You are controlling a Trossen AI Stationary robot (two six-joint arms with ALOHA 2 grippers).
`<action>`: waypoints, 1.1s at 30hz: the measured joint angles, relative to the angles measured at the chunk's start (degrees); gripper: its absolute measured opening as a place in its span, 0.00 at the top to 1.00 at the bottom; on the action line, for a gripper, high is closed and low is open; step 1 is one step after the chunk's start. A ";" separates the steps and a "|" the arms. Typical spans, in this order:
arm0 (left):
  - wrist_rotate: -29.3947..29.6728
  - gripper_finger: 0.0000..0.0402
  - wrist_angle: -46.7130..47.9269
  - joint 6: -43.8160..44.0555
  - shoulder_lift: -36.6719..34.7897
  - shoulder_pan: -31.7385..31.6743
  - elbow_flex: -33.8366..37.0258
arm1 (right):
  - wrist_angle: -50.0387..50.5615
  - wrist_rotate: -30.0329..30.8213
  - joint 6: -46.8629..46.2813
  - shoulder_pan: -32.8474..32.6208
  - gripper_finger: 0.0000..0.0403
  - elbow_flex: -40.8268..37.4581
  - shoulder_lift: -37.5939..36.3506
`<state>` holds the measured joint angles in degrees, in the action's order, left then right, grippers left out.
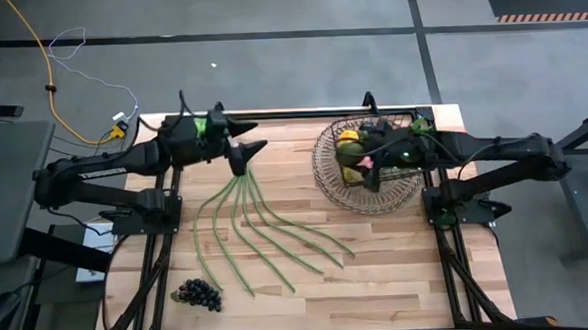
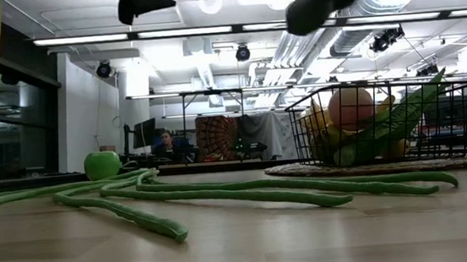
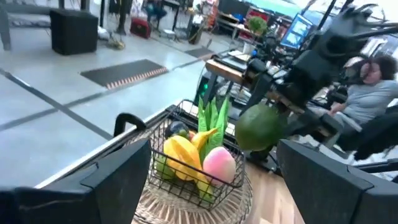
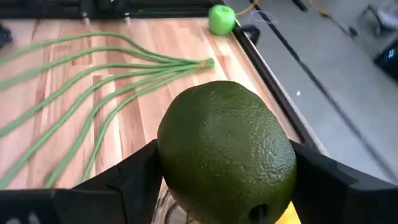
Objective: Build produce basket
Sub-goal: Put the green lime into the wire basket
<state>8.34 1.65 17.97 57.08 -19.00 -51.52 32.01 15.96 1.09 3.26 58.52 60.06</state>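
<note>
The wire basket (image 1: 324, 174) stands at the table's far right and holds a banana (image 3: 180, 155), a pink peach (image 3: 219, 165), leafy greens (image 3: 211, 115) and other fruit. My right gripper (image 4: 227, 177) hangs over the basket, shut on a dark green avocado (image 4: 227, 149). My left gripper (image 1: 246, 147) is open, raised over the gathered end of the long green beans (image 1: 252, 222), which lie fanned out on the table. A green apple (image 2: 102, 164) sits on the table at the far left. Dark grapes (image 1: 197, 294) lie near the near edge. My right gripper pinches the avocado between its two fingers (image 4: 127, 180), one on each side of its broad middle (image 4: 174, 155). The fingers come from the table's right, slanting down. The avocado (image 3: 260, 127) is lifted clear, above the fruit in the basket.
The basket rests on a round woven mat (image 2: 381, 166). Bare wood lies between the beans and the basket and along the near right of the table (image 1: 398, 270). A person sits in the room beyond the table (image 3: 373, 81).
</note>
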 joint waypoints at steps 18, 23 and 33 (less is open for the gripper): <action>3.88 0.17 -15.64 -1.32 -4.33 11.09 14.24 | -30.13 -5.87 -15.38 0.47 0.32 -23.40 -24.01; 0.55 0.17 -15.69 2.89 -4.33 10.36 14.22 | -30.36 -10.45 -14.56 0.45 0.32 -23.34 -23.61; 1.16 0.17 -15.69 3.00 -4.33 10.34 14.20 | -30.29 -10.22 -15.63 0.45 0.32 -23.30 -23.61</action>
<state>9.50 -14.04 20.97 52.75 -8.67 -37.32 1.73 5.74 -14.54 3.70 35.23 36.45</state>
